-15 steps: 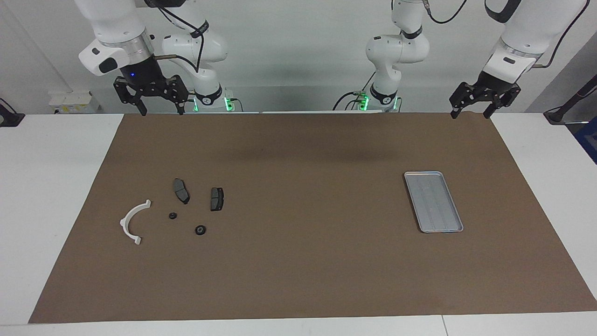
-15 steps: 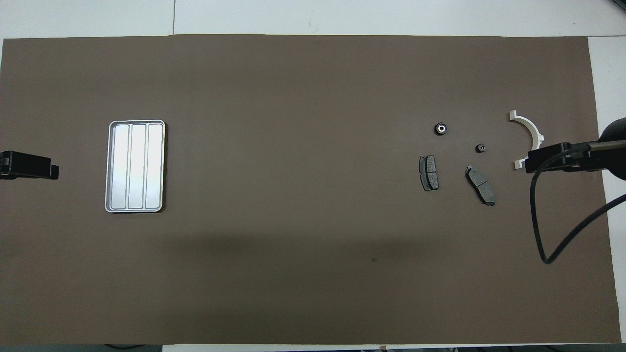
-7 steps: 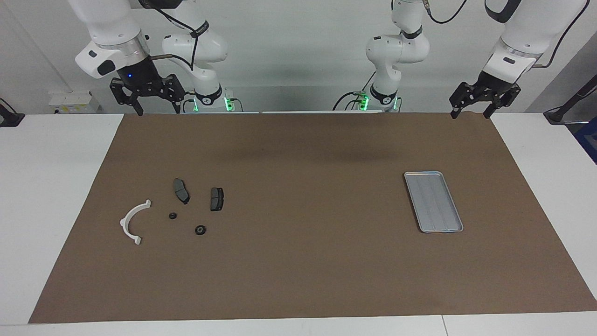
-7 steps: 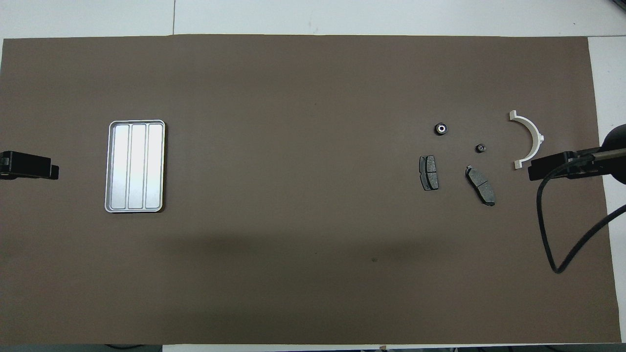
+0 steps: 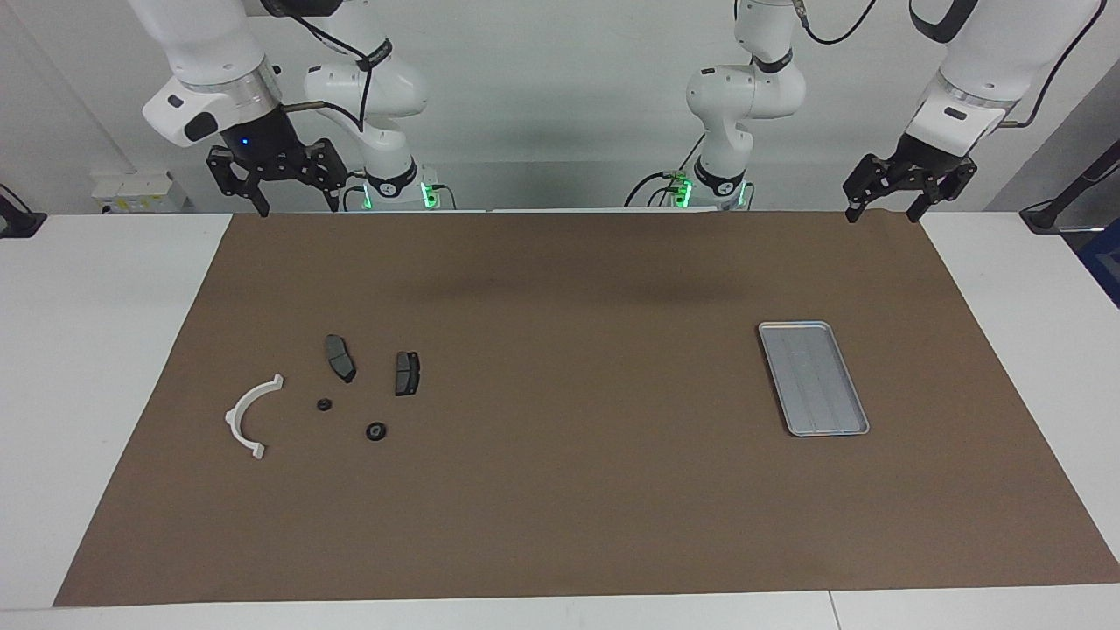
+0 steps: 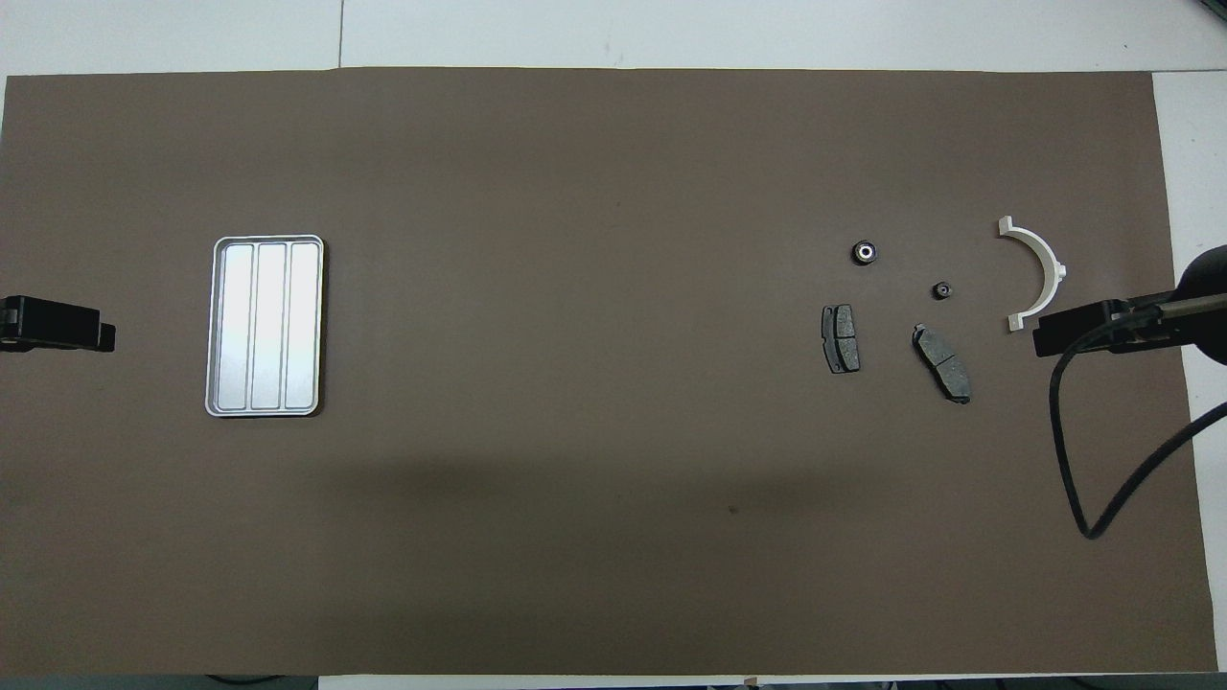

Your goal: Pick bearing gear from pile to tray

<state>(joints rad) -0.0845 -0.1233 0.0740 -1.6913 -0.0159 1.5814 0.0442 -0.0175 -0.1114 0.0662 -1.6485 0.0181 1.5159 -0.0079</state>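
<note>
The pile lies on the brown mat toward the right arm's end. In it are a black round bearing gear [image 5: 376,431] [image 6: 865,252] with a pale centre, a smaller black round piece [image 5: 324,404] [image 6: 943,289], two dark grey brake pads [image 5: 339,357] [image 5: 407,373] and a white half-ring bracket [image 5: 248,416] [image 6: 1040,268]. The silver ribbed tray [image 5: 812,378] [image 6: 266,326] holds nothing and lies toward the left arm's end. My right gripper [image 5: 298,208] [image 6: 1093,328] hangs open, high over the mat's edge by the robots. My left gripper [image 5: 882,214] [image 6: 57,326] waits open, raised over the middle of the mat's short end.
The brown mat [image 5: 569,490] covers most of the white table [image 5: 96,350]. A black cable [image 6: 1074,450] loops down from the right arm over the mat. Bare mat stretches between the pile and the tray.
My right gripper has barely moved. The left arm and all the parts stay put.
</note>
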